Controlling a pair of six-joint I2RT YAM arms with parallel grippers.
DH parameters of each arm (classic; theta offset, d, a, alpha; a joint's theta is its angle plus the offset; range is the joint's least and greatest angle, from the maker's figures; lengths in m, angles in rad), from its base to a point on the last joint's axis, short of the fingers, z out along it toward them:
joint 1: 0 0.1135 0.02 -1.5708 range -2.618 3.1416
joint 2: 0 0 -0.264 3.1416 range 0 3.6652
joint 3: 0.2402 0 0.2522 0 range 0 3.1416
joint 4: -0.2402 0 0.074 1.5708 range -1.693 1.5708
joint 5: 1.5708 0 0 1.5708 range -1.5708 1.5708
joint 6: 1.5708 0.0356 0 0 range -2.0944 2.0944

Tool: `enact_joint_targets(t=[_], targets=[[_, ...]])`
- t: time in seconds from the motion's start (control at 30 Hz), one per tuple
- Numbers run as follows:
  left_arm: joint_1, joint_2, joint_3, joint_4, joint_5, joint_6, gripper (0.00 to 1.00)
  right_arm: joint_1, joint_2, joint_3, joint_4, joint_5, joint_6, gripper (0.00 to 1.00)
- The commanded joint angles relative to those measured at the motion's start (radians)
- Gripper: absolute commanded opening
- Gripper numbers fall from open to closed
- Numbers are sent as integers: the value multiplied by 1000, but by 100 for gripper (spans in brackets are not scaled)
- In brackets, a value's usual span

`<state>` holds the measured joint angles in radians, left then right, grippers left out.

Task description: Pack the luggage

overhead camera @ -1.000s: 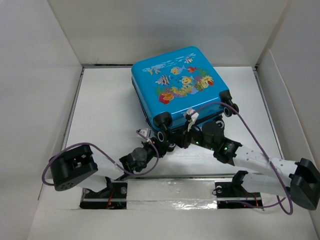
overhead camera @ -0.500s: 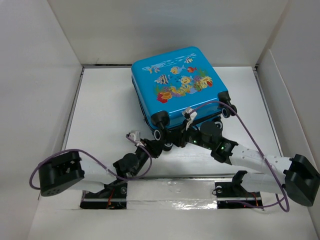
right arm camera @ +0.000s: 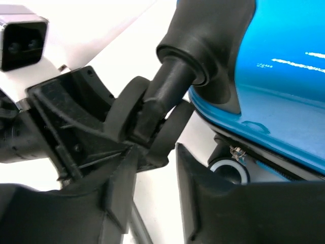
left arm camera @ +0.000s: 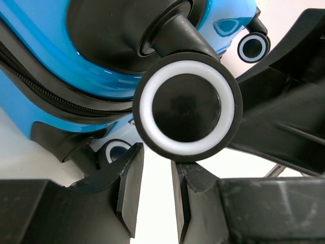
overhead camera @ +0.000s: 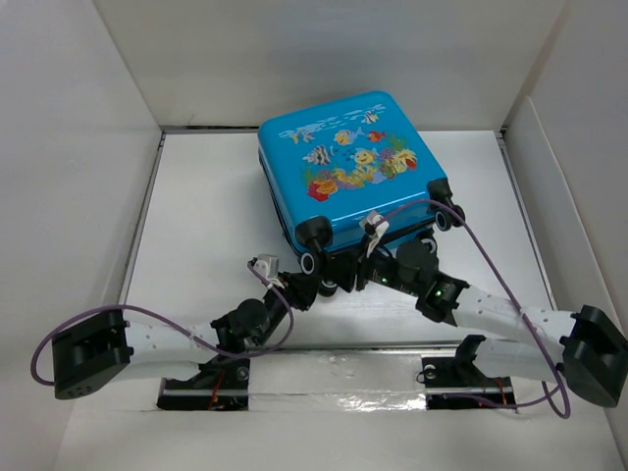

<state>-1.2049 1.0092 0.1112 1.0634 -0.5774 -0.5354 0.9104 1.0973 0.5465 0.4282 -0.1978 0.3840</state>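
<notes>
White matte counter [overhead camera: 196, 235], boxed in by plain white walls [overhead camera: 324, 59], carries the luggage [overhead camera: 339, 162], which lies flat in the upper middle of the top view, its glossy blue hard shell printed with cartoon fish. My left fingers [left arm camera: 129, 188], flat black blades, stand slightly parted with nothing between them, just beneath a round black wheel [left arm camera: 187, 108] ringed in white. My right fingers [right arm camera: 195, 193] are spread and empty, their tips at a black caster [right arm camera: 147, 119] under the shell's rounded corner.
</notes>
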Motion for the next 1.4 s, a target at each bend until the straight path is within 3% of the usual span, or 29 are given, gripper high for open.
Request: enact_joint_targets(t=[0.0, 0.2, 0.27, 0.3, 0.4, 0.47, 0.57, 0.6, 0.7, 0.97, 1.27, 1.3, 1.37], targets=[[13, -76, 51, 73, -67, 12, 24, 15, -59, -17, 70, 43, -31, 48], [13, -104, 47, 50, -64, 18, 22, 15, -134, -86, -8, 172, -34, 50], [13, -109, 47, 41, -59, 25, 22, 15, -136, -103, -11, 202, -36, 41], [13, -113, 47, 35, -55, 25, 21, 15, -129, -109, -3, 230, -28, 23], [13, -132, 42, 20, -55, 28, 21, 15, -67, -140, 89, 265, -17, 12], [13, -150, 41, 4, -53, 29, 20, 15, 4, -135, 151, 271, -13, 13], [13, -182, 35, -22, -48, 28, 20, 15, 71, -119, 228, 281, -1, 28], [13, -190, 28, -26, -52, 25, 20, 15, 105, -120, 254, 290, 13, 37], [13, -218, 22, -48, -52, 23, 20, 24, 163, -125, 343, 333, 29, 47], [13, -218, 27, -51, -38, 40, 19, 61, 297, -102, 473, 523, 79, 43], [13, -253, 39, -92, -41, 71, 19, 176, 331, -95, 560, 753, 76, 9], [13, -254, 45, -97, -44, 77, 19, 185, 332, -95, 564, 764, 61, 1], [13, -264, 54, -114, -45, 95, 19, 217, 334, -91, 560, 764, 47, 0]])
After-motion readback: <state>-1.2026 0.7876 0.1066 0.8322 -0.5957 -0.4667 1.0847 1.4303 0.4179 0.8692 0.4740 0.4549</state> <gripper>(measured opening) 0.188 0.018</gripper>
